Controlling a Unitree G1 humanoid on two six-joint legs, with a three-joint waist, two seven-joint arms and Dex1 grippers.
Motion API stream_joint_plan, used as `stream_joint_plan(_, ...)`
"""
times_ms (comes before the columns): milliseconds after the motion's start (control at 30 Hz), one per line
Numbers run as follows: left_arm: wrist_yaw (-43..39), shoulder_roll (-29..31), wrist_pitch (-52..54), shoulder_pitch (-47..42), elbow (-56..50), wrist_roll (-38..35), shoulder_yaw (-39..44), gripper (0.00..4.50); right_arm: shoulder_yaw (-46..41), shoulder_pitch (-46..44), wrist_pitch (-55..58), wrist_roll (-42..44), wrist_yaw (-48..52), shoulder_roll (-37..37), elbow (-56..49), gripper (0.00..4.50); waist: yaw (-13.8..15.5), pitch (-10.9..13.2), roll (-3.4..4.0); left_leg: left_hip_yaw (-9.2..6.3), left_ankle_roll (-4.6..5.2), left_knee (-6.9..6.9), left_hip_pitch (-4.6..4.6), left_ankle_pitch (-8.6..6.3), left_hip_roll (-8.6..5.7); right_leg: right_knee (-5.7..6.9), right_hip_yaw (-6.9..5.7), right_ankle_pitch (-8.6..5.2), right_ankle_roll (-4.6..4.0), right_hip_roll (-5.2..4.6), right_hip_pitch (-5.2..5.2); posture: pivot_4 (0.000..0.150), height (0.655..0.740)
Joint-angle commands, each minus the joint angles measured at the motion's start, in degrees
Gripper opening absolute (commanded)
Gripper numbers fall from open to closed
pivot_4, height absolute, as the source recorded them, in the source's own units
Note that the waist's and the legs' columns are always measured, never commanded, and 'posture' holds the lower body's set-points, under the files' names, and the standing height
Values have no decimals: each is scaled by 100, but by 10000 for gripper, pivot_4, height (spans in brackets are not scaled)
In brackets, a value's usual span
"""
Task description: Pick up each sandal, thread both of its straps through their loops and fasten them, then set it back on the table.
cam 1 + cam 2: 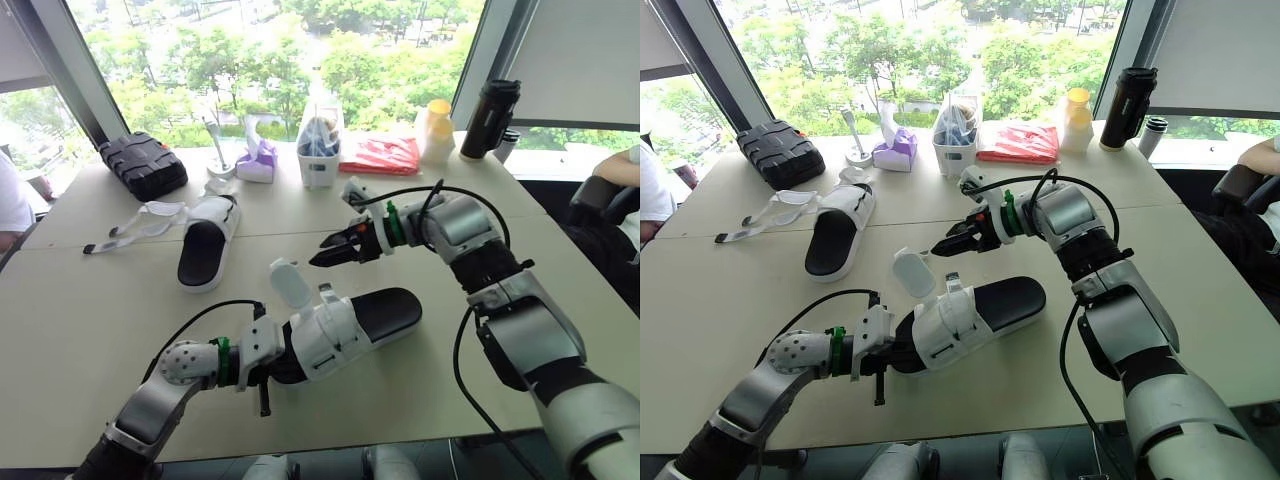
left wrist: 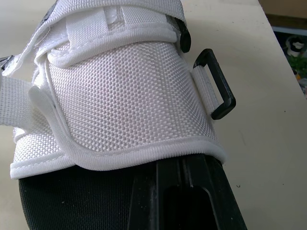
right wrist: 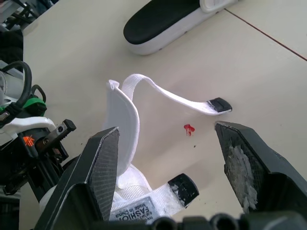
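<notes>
The near sandal (image 1: 375, 315) has a black sole and white straps and lies slantwise on the table (image 1: 90, 330). My left gripper (image 1: 272, 368) is shut on its near end, with a black finger (image 2: 187, 196) lying on the insole under the white woven upper (image 2: 124, 96). A black loop (image 2: 218, 84) sticks out at the upper's side. One white flap (image 1: 290, 283) stands open, and its loose strap (image 3: 172, 98) ends in a black tip. My right gripper (image 3: 167, 129) hovers open just above that strap. The second sandal (image 1: 205, 240) lies further back on the left with its straps (image 1: 140, 222) spread loose.
Along the window edge stand a black case (image 1: 143, 163), a purple tissue box (image 1: 257, 160), a white container (image 1: 320, 150), a red bag (image 1: 380, 155), a yellow bottle (image 1: 437, 130) and a black flask (image 1: 490, 118). A person's sleeve (image 1: 12, 200) shows at the left and an arm (image 1: 615, 168) at the right.
</notes>
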Motion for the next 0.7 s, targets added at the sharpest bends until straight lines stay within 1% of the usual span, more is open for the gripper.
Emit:
stream_joint_plan(33, 87, 43, 234, 103, 483, 368, -236, 0, -241, -200, 240, 101, 145, 40, -209, 33910, 2, 0, 0, 0, 0, 0, 1, 0, 0, 0, 0, 0, 0, 0, 0, 1500, 7400)
stream_joint_plan(167, 93, 33, 232, 74, 493, 376, -251, 0, -394, -302, 577, 193, 153, 138, -182, 33910, 0, 0, 0, 0, 0, 0, 1, 0, 0, 0, 0, 0, 0, 0, 0, 1500, 7400)
stream_joint_plan(300, 92, 28, 232, 61, 483, 381, -263, 0, -326, -347, 794, 164, 224, 277, -178, 33910, -3, -1, 1, -1, 0, 0, 1, 0, 0, 1, 1, 0, 0, 0, 0, 1500, 7400)
stream_joint_plan(467, 99, 31, 231, 65, 477, 380, -268, 0, -221, -256, 717, 13, 203, 456, -92, 33910, 0, -1, 1, -1, 0, 0, 1, 0, -1, 1, 0, 0, 0, -1, 1, 1500, 7400)
stream_joint_plan(700, 137, 66, 277, 145, 359, 376, -244, 0, 116, -259, 316, -310, 460, 822, 683, 33910, -11, -1, 2, -2, 0, 0, 3, 0, -2, 3, 0, 0, 0, 0, 0, 1500, 7400)
